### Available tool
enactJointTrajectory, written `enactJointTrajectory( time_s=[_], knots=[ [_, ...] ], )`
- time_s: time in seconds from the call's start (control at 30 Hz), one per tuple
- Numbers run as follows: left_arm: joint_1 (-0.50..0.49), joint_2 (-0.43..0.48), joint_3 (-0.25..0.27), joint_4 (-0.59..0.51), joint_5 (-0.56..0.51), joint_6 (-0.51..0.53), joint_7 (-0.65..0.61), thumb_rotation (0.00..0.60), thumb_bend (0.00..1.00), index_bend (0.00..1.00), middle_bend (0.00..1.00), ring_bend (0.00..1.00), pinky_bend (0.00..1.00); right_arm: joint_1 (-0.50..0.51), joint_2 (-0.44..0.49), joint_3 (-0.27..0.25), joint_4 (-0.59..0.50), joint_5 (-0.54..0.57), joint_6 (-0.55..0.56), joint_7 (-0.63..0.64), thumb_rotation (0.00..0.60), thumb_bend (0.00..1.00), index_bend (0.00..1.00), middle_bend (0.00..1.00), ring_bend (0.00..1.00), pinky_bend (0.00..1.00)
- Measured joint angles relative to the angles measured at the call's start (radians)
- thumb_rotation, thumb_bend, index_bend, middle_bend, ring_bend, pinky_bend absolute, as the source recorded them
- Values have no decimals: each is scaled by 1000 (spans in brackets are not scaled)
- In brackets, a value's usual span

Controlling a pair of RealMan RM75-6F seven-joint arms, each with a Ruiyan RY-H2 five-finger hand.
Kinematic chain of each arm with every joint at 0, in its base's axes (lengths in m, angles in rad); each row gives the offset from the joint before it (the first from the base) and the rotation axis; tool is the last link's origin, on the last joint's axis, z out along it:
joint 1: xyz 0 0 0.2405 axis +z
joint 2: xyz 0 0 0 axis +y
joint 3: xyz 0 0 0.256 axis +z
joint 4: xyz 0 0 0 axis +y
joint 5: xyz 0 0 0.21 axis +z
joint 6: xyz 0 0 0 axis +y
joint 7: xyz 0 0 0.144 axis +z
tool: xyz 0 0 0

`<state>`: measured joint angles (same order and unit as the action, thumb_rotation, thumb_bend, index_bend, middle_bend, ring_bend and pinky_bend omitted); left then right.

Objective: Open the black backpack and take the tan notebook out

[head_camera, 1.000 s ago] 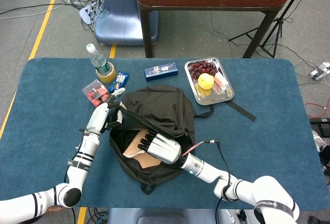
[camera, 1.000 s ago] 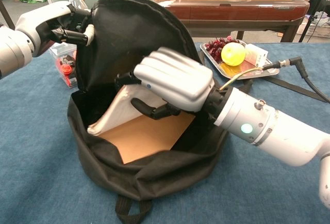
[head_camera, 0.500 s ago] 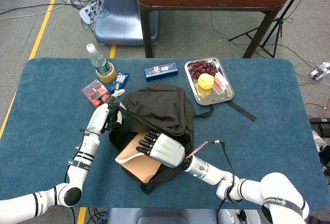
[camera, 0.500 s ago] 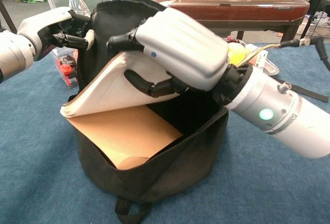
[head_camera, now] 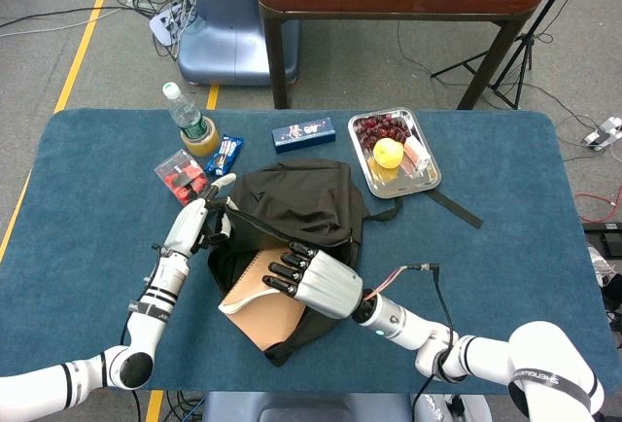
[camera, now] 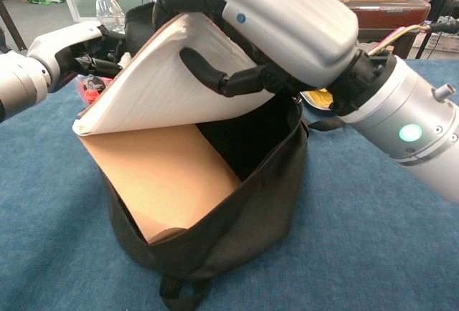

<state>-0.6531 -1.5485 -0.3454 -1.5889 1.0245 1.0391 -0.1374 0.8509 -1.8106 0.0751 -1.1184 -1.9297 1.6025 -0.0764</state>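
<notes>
Right hand (camera: pixel 287 21) grips notebook (head_camera: pixel 260 298), half out of the backpack (head_camera: pixel 292 213).
Backpack lies open mid-table (head_camera: pixel 87 198). Notebook splays: lined pages lifted in the fingers, tan cover sagging into the opening. Left hand (head_camera: pixel 199 220) pinches the backpack's rim at its left edge. Tray (head_camera: pixel 420 181) sits beyond, near.

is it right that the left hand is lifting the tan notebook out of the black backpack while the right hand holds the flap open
Not quite: the hands are swapped. The right hand grips the tan notebook and lifts it from the black backpack, while the left hand holds the flap open. The head view shows both.
</notes>
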Motion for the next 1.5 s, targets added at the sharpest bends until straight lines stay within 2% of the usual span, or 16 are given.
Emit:
enactJointTrajectory(
  time_s=[0.73, 0.97, 1.5],
  knots=[
    [1, -2, 8, 15, -15, -11, 8, 600, 630, 535, 102, 53, 82, -45, 52, 61, -41, -34, 165, -3, 600, 579, 1000, 690, 602, 564],
    [7, 4, 8, 15, -8, -5, 3, 600, 630, 535, 102, 54, 82, -88, 132, 86, -101, -37, 235, -15, 600, 579, 1000, 690, 602, 564],
    [11, 5, 12, 13, 0, 3, 10, 600, 631, 534, 102, 53, 82, -176, 344, 161, -260, -9, 298, -45, 600, 579, 1000, 690, 602, 565]
  ],
)
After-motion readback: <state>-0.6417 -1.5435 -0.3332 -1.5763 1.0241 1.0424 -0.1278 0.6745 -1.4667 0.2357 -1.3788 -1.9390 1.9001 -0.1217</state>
